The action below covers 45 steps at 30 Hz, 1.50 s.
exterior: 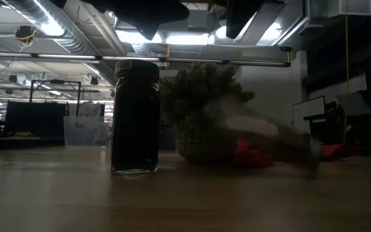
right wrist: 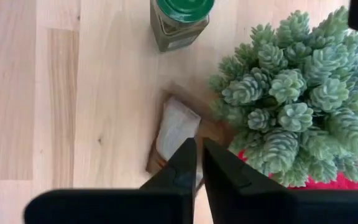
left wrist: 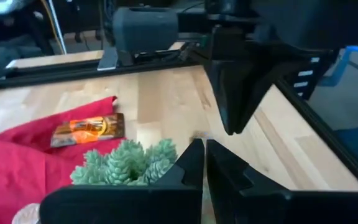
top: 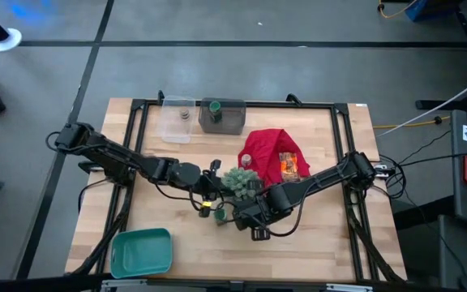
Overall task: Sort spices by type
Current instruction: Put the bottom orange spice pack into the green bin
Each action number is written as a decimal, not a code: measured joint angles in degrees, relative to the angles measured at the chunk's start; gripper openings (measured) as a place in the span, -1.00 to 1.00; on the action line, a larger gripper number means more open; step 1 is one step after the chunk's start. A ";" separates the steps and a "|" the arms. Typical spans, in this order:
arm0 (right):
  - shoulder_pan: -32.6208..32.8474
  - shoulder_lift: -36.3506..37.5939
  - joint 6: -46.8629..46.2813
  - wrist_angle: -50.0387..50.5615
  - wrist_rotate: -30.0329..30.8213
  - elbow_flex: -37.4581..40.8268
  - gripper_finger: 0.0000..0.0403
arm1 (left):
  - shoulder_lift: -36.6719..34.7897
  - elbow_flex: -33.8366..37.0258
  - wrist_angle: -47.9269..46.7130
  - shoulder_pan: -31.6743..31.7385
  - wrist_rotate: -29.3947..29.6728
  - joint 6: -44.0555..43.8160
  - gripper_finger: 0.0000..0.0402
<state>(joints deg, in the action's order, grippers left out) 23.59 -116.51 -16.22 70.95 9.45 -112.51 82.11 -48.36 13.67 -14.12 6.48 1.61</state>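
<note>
Only right wrist view shows brown packet [right wrist: 178,134], green-lidded jar [right wrist: 180,22] beyond.

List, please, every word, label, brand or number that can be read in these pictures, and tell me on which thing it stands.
None can be read.
Orange packet on the red cloth: has print, too blurred to read.
Green-lidded jar: no readable label.
Flat packet beside the plant: no text shows.

Two black jointed arms; each claw [right wrist: 196,163] has matte black wedge-shaped fingers [left wrist: 191,163].
</note>
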 joint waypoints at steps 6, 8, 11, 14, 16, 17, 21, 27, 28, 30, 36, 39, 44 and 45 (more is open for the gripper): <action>0.00 0.00 -0.26 0.08 -0.05 0.00 -0.88 | 0.02 0.02 -2.49 -1.12 -0.35 3.08 -0.97; 0.00 0.00 -0.69 0.40 -0.65 0.00 -0.87 | 0.02 0.02 -4.16 -1.27 -0.37 2.84 -0.97; 0.00 0.00 -0.87 2.19 -2.42 0.00 -0.80 | 0.04 0.04 -6.79 -1.24 -0.35 2.80 -0.97; -0.17 0.00 -3.38 3.99 -4.28 0.02 -0.65 | 0.07 0.04 -7.90 -1.21 -0.35 2.88 -0.97; -0.42 0.00 -6.15 5.18 -5.41 0.02 -0.52 | 0.07 0.04 -8.19 -1.21 -0.35 2.90 -0.97; -0.39 0.00 -7.43 6.25 -6.08 0.03 -0.44 | 0.07 0.04 -8.33 -1.21 -0.35 2.94 -0.97; -0.37 -0.31 -10.82 11.55 -6.64 0.28 -0.18 | 0.09 0.04 -8.30 -1.21 -0.35 3.36 -0.97; 0.19 -0.48 -13.98 12.99 -7.60 6.12 0.05 | 0.09 0.04 -8.39 -1.25 -0.35 3.29 -0.97; 0.45 -0.50 -13.91 13.19 -7.67 7.19 0.07 | 0.09 0.04 -8.44 -1.24 -0.35 3.28 -0.97; 0.55 -0.50 -13.62 13.17 -8.43 9.31 0.10 | 0.09 0.04 -8.48 -1.23 -0.35 3.06 -0.97; 0.55 -0.50 -13.52 12.51 -9.05 14.09 0.09 | 0.13 0.06 -8.34 -1.23 -0.35 2.57 -0.97; 0.54 -0.50 -13.52 10.15 -9.04 16.44 0.08 | 0.13 0.06 -8.35 -1.23 -0.33 1.30 -0.97; 0.83 -0.50 -13.52 4.27 -9.04 20.15 0.08 | 0.13 0.06 -8.35 -1.23 -0.34 -1.68 -0.97; 0.83 -0.50 -13.52 2.82 -9.13 20.82 0.08 | 0.13 0.06 -8.35 -1.23 -0.34 -2.52 -0.97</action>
<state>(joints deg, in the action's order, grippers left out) 24.43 -117.01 -29.74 73.77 0.32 -91.69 82.24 -48.29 5.32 -15.35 6.14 -0.90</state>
